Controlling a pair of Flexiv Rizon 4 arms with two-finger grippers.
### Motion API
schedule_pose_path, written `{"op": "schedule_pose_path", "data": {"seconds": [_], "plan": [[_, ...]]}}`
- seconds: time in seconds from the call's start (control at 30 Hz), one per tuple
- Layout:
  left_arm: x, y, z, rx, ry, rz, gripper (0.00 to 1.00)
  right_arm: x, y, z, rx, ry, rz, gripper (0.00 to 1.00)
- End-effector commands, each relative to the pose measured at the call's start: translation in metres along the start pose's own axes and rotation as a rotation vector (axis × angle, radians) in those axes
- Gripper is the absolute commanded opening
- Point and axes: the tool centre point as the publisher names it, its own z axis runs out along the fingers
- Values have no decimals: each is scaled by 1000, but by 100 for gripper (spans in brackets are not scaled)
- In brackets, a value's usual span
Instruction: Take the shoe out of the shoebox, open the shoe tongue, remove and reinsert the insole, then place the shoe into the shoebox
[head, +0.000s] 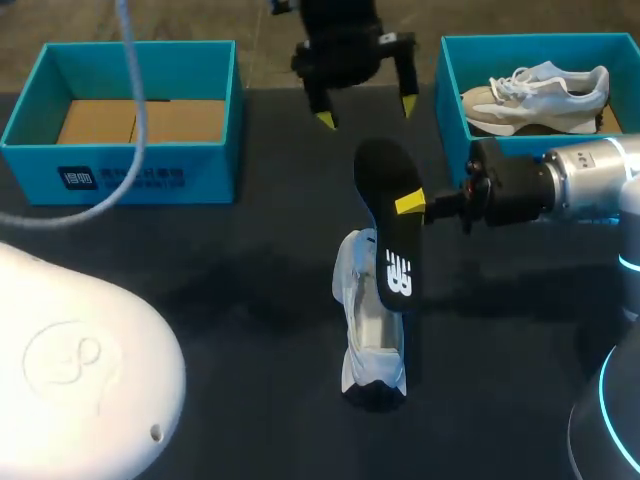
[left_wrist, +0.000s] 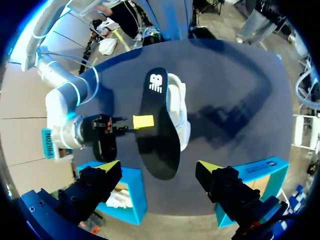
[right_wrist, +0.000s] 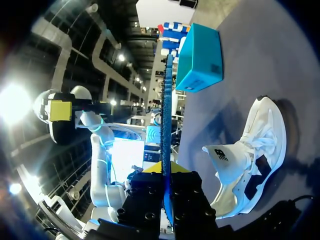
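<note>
**Spotter:** Where's the shoe?

**Operator:** I see the white shoe (head: 370, 325) out of both boxes, on the dark table (head: 240, 300) near its middle and well away from every edge. Its dark end points toward the near edge.

**Spotter:** And the insole?

**Operator:** My right gripper (head: 412, 205) is pinching the black insole (head: 388, 235) about midway along one side. In the right wrist view it runs edge-on straight between the fingers. It hangs over the shoe with its lower end overlapping the shoe's opening. I cannot tell whether the two touch.

**Spotter:** What about the left side?

**Operator:** My left gripper (head: 366, 112) hovers beyond the insole's far end, between the two boxes, with its fingers spread wide and nothing between them.

**Spotter:** How much room do you have?

**Operator:** A wide stretch of tabletop runs from the shoe's left toward the left shoebox (head: 120, 165), which shows its cardboard floor. On the right it's tighter. My right arm lies across the table between the shoe and the right shoebox (head: 450, 100), which sits at the far right corner with a second white shoe (head: 535, 95) inside. A white rounded housing (head: 80, 370) fills the near left corner.
</note>
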Motion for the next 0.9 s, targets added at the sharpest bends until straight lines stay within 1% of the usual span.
{"op": "schedule_pose_path", "data": {"seconds": [0.03, 0.2, 0.33, 0.43, 0.57, 0.63, 0.77, 0.9], "plan": [[-6, 2, 2, 10, 324, -9, 100, 0, -1, 1, -2, -1, 0, 0], [-6, -2, 5, 12, 329, -16, 100, 0, -1, 1, -2, -1, 0, 0], [-4, -5, 2, -8, 277, -21, 100, 0, -1, 1, -2, -1, 0, 0], [4, -8, 0, -41, 212, -27, 100, 0, -1, 1, -2, -1, 0, 0], [19, -11, -6, -66, 110, -59, 100, 0, -1, 1, -2, -1, 0, 0], [27, -13, -8, -91, 70, -72, 100, 0, -1, 1, -2, -1, 0, 0], [42, -16, -10, -102, -26, -95, 100, 0, -1, 1, -2, -1, 0, 0], [54, -16, -6, -114, -189, -104, 100, 0, -1, 1, -2, -1, 0, 0]]}}
